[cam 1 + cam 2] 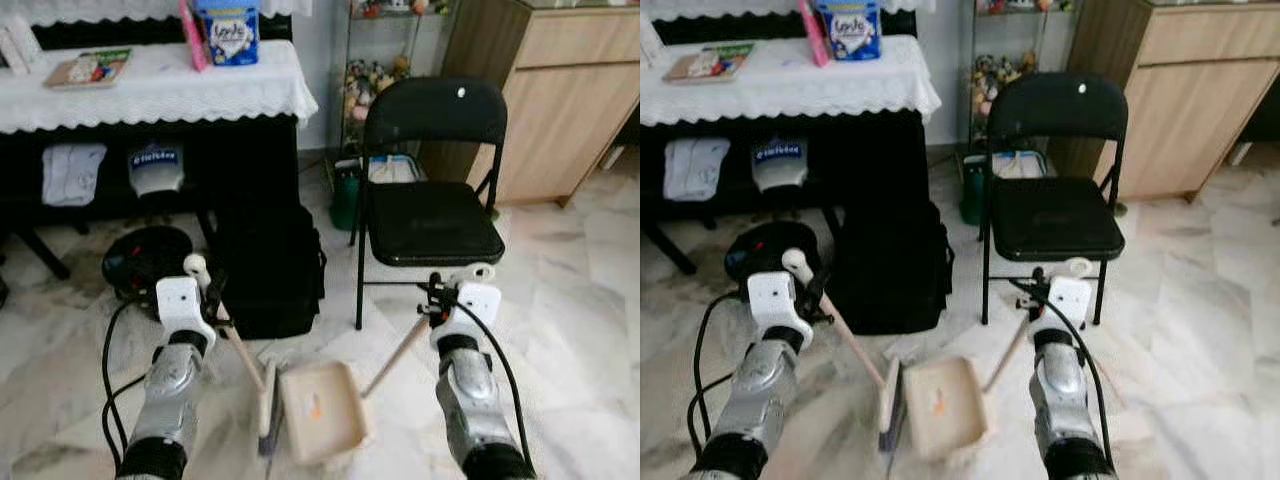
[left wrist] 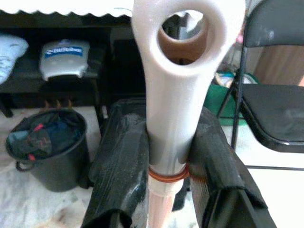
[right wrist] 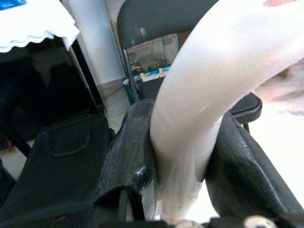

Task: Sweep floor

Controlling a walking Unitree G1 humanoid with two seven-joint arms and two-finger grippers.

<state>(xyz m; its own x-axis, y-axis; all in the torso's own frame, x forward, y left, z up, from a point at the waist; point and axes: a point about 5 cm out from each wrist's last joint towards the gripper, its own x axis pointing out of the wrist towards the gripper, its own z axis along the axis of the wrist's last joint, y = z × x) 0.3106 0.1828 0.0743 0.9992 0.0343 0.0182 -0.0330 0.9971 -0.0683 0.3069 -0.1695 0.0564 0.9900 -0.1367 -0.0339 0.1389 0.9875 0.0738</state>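
Observation:
My left gripper [image 1: 206, 292] is shut on the pale handle of a small broom [image 1: 240, 355]. The broom's head [image 1: 267, 408] rests on the marble floor between my arms. In the left wrist view the black fingers [image 2: 118, 166] clamp the white handle end with its hanging hole [image 2: 183, 28]. My right gripper [image 1: 440, 296] is shut on the handle of a beige dustpan [image 1: 320, 412], which lies flat on the floor just right of the broom head. A small orange speck [image 1: 314, 406] sits in the pan. The right wrist view has the pads [image 3: 128, 156] pressed on the white handle [image 3: 204, 95].
A black folding chair [image 1: 432, 200] stands ahead on the right. A black backpack [image 1: 268, 265] and a black bin [image 1: 145, 255] sit ahead on the left, in front of a table with a white lace cloth [image 1: 150, 90]. A wooden cabinet [image 1: 560, 90] is at the far right.

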